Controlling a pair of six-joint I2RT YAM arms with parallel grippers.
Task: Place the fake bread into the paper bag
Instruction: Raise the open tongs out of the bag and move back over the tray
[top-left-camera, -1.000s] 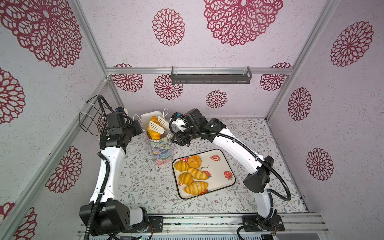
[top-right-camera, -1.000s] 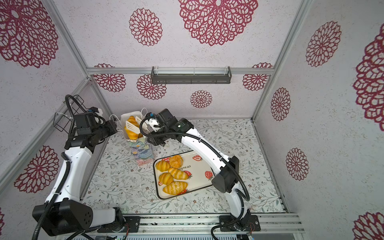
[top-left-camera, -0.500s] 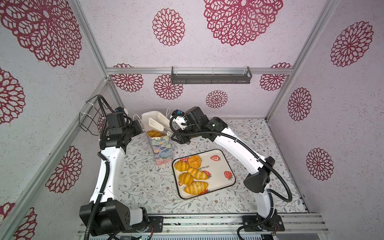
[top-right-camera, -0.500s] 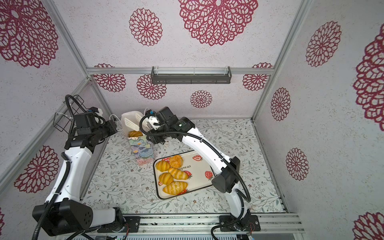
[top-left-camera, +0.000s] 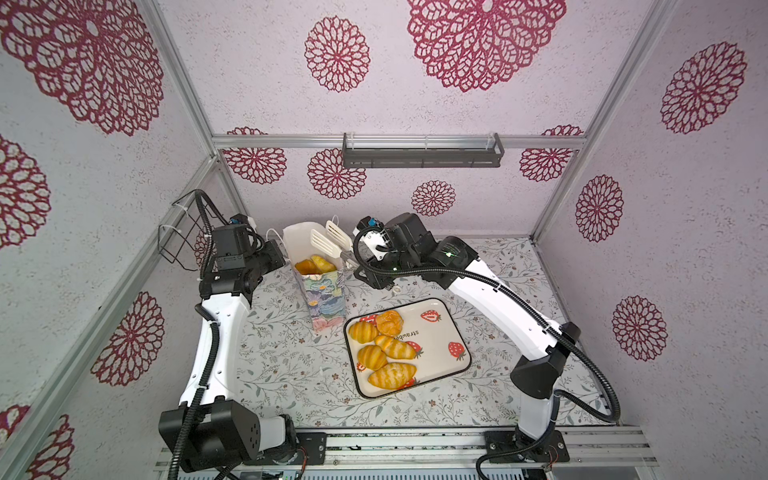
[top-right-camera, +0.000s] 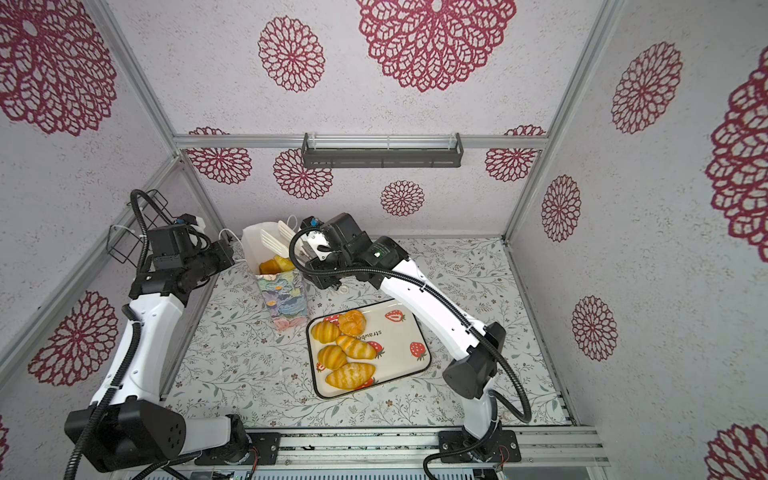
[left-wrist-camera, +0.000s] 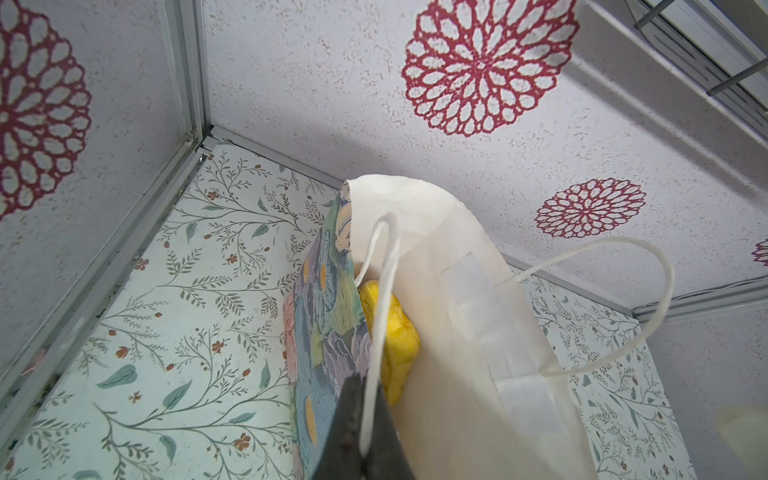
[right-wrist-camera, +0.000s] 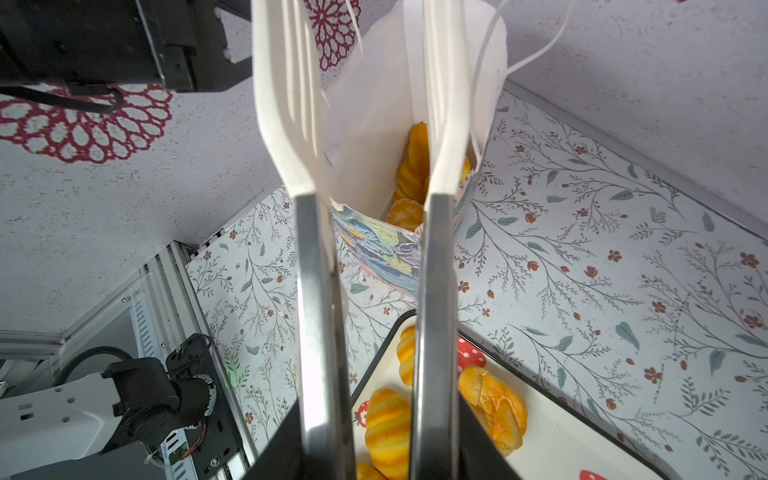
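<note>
The paper bag (top-left-camera: 324, 295) (top-right-camera: 283, 299) stands upright at the back left, with fake bread (top-left-camera: 313, 264) (left-wrist-camera: 395, 340) (right-wrist-camera: 413, 166) lying inside it. My left gripper (top-left-camera: 281, 254) (left-wrist-camera: 365, 384) is shut on the bag's white cord handle (left-wrist-camera: 380, 291) at the rim. My right gripper (top-left-camera: 353, 261) (right-wrist-camera: 380, 419), part open, holds white-tipped metal tongs (top-left-camera: 330, 240) (top-right-camera: 275, 237) (right-wrist-camera: 291, 104). The tong tips stand apart and empty over the bag's mouth. Several more golden pieces of bread (top-left-camera: 386, 353) (top-right-camera: 345, 353) lie on the strawberry tray (top-left-camera: 440, 336) (top-right-camera: 401, 338).
A black wire basket (top-left-camera: 178, 232) hangs on the left wall close to my left arm. A dark shelf (top-left-camera: 419, 151) is fixed high on the back wall. The floral table (top-left-camera: 291, 365) is walled on three sides, and the tray sits just right of the bag.
A second ago the tongs held a piece of bread over the bag. It has dropped in, and the empty tongs have lifted and narrowed a little. The left arm has not moved.
</note>
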